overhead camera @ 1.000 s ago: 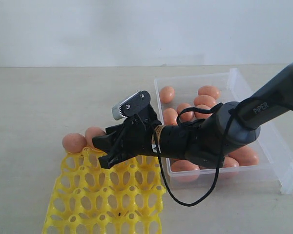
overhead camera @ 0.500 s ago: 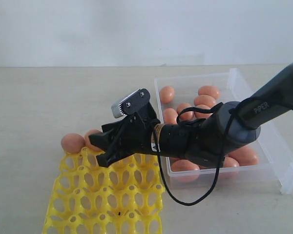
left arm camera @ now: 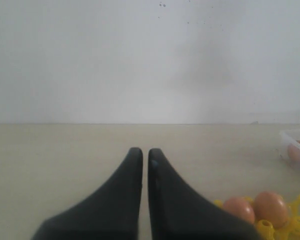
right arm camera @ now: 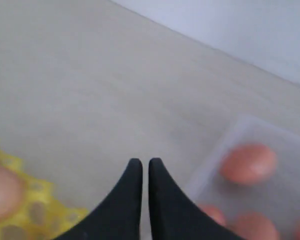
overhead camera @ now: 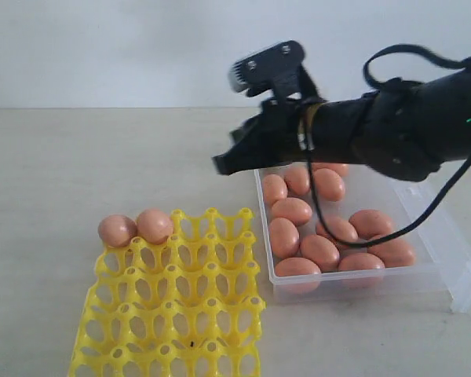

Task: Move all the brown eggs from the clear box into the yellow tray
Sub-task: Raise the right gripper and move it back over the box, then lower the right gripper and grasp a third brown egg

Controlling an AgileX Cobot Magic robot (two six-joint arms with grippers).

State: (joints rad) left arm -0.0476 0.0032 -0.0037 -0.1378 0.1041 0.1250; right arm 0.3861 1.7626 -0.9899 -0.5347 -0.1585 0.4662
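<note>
While in yellow tray [overhead camera: 180, 308], two eggs [overhead camera: 155, 225]

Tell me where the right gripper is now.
In the exterior view the right gripper hangs raised near the middle, jaws shut and empty, its tip just left of the far-left corner of the clear box.

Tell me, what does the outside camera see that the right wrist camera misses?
Only the outside view shows the whole bright yellow plastic egg tray with two smooth orange-brown eggs and the long black robot arm. Only the right wrist view shows the right tool shut and empty, close up. Both show the clear plastic box holding more eggs.
</note>
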